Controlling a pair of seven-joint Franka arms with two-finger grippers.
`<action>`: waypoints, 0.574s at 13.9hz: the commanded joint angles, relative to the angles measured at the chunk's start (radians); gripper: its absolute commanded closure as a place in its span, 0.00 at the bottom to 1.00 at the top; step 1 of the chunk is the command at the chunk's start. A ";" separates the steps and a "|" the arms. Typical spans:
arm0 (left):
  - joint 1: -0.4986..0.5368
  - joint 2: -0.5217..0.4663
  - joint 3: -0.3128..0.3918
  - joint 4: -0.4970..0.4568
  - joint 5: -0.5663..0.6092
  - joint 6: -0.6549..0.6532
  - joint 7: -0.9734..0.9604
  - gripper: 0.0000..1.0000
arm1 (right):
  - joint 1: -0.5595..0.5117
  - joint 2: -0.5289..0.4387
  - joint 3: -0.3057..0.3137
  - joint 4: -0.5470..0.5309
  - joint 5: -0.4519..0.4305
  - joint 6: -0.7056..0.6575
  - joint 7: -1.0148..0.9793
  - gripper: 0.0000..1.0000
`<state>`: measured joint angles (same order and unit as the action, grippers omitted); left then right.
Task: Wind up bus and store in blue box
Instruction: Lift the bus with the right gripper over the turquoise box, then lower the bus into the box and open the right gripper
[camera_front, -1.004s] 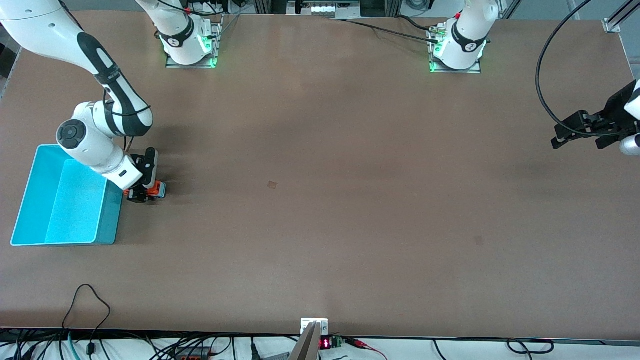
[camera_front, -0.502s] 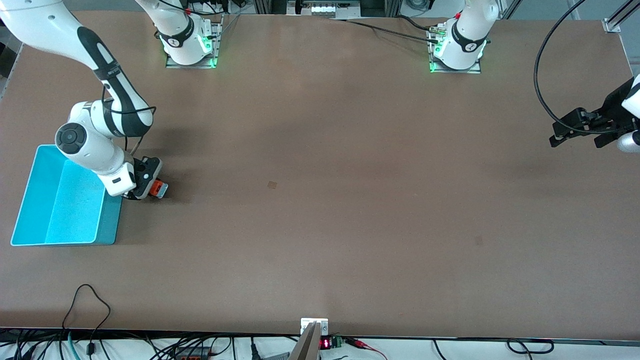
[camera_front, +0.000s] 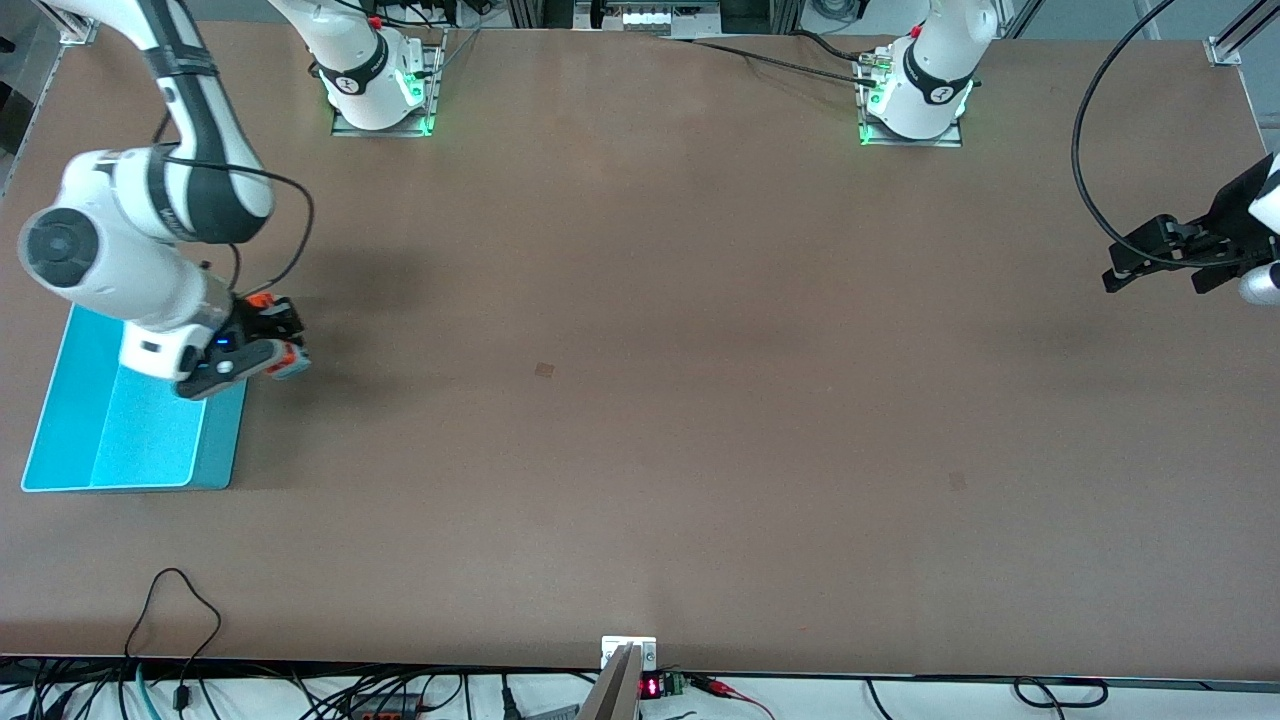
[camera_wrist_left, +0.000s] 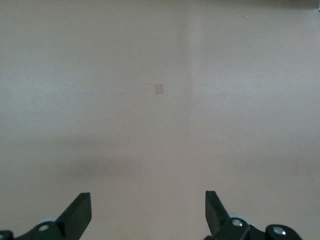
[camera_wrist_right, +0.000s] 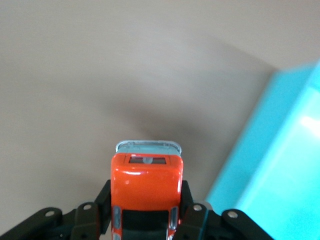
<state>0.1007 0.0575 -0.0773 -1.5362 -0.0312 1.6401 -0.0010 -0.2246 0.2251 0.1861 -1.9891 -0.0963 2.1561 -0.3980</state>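
My right gripper (camera_front: 262, 340) is shut on the orange bus (camera_front: 288, 352) and holds it up in the air, over the table just beside the blue box's (camera_front: 218, 440) wall that faces the table's middle. In the right wrist view the bus (camera_wrist_right: 146, 185) sits between the black fingers (camera_wrist_right: 104, 200), white-grey end pointing away, with the cyan box (camera_wrist_right: 280, 165) close alongside. The box's open top is partly covered by the right arm. My left gripper (camera_front: 1155, 262) waits open over bare table at the left arm's end, with nothing between its fingertips (camera_wrist_left: 82, 205).
A small darker square mark (camera_front: 544, 370) lies on the brown table near its middle, the same mark (camera_wrist_left: 158, 89) showing in the left wrist view. The arm bases (camera_front: 380, 90) (camera_front: 915, 100) stand along the table's robot edge. Cables (camera_front: 180, 620) trail at the camera edge.
The right gripper has risen off the table with the bus and turned toward the box. The left arm has barely shifted.
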 joint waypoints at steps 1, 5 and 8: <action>0.004 -0.015 0.004 -0.001 0.014 -0.017 0.010 0.00 | 0.039 0.022 -0.138 0.058 0.017 -0.015 0.018 1.00; 0.004 -0.015 0.004 -0.001 0.016 -0.016 0.010 0.00 | 0.039 0.121 -0.252 0.137 0.007 -0.001 0.004 1.00; 0.005 -0.010 0.005 -0.001 0.013 -0.016 0.010 0.00 | 0.025 0.252 -0.342 0.159 0.023 0.157 -0.115 1.00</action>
<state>0.1037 0.0573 -0.0750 -1.5362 -0.0312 1.6376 -0.0010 -0.2049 0.3774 -0.1075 -1.8813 -0.0953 2.2378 -0.4409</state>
